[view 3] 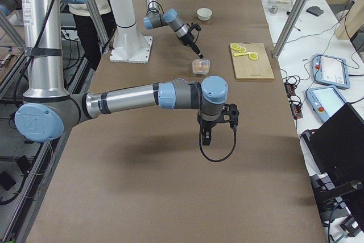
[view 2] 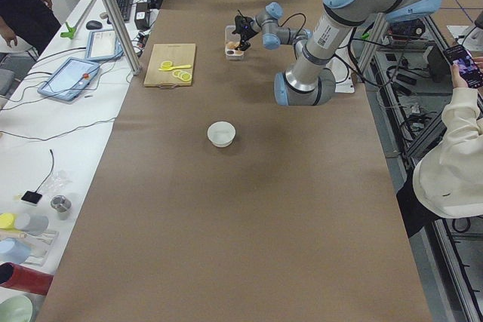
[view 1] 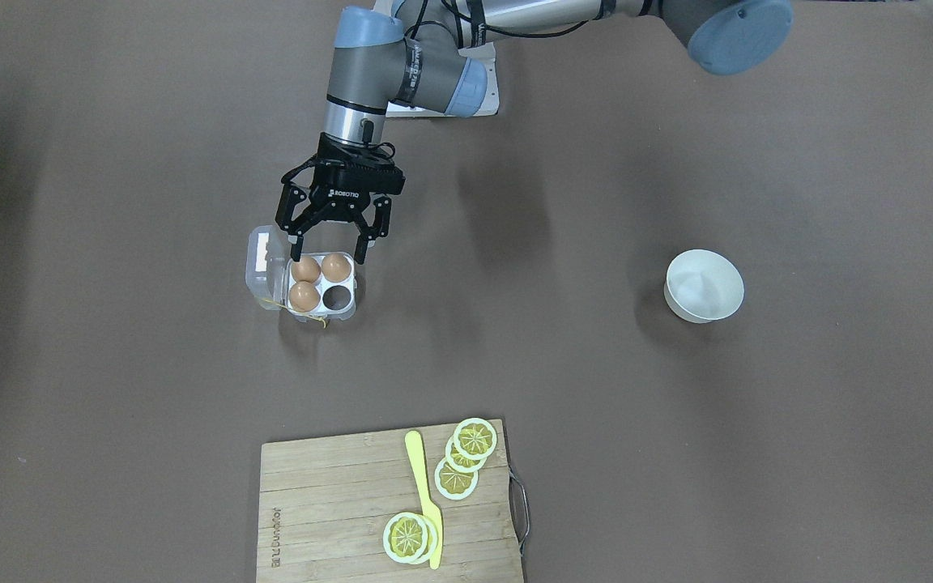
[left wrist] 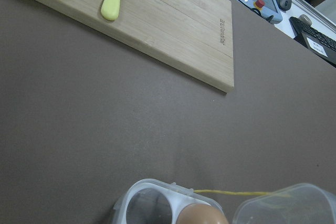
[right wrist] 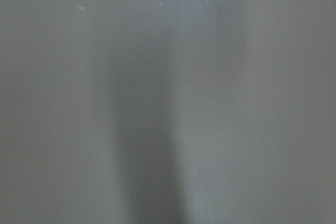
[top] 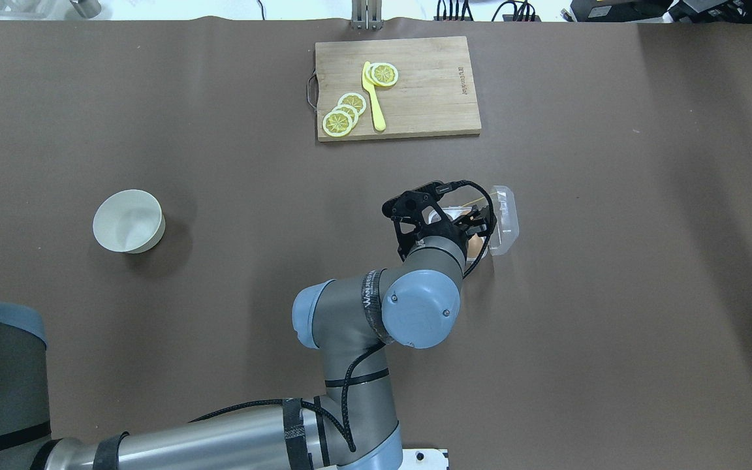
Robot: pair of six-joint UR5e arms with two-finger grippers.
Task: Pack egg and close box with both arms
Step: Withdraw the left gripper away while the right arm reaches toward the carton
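The clear four-cup box (view 1: 347, 312) lies open on the brown table, its labelled lid (view 1: 264, 257) folded out to the side. Three brown eggs sit in its cups, and one cup (view 1: 338, 298) is empty. My left gripper (view 1: 329, 253) hangs over the box's robot-side edge, open and empty. Its fingers are above the eggs without touching them. The left wrist view shows the empty cup (left wrist: 149, 208), an egg (left wrist: 202, 214) and the yellow thread (left wrist: 231, 192). My right gripper (view 3: 206, 139) shows only in the exterior right view, above bare table; it is open.
An empty white bowl (view 1: 704, 285) stands far off on the robot's left side. A wooden cutting board (view 1: 329, 502) with lemon slices (view 1: 457, 478) and a yellow knife (view 1: 424, 494) lies at the operators' edge. The right wrist view shows only brown table.
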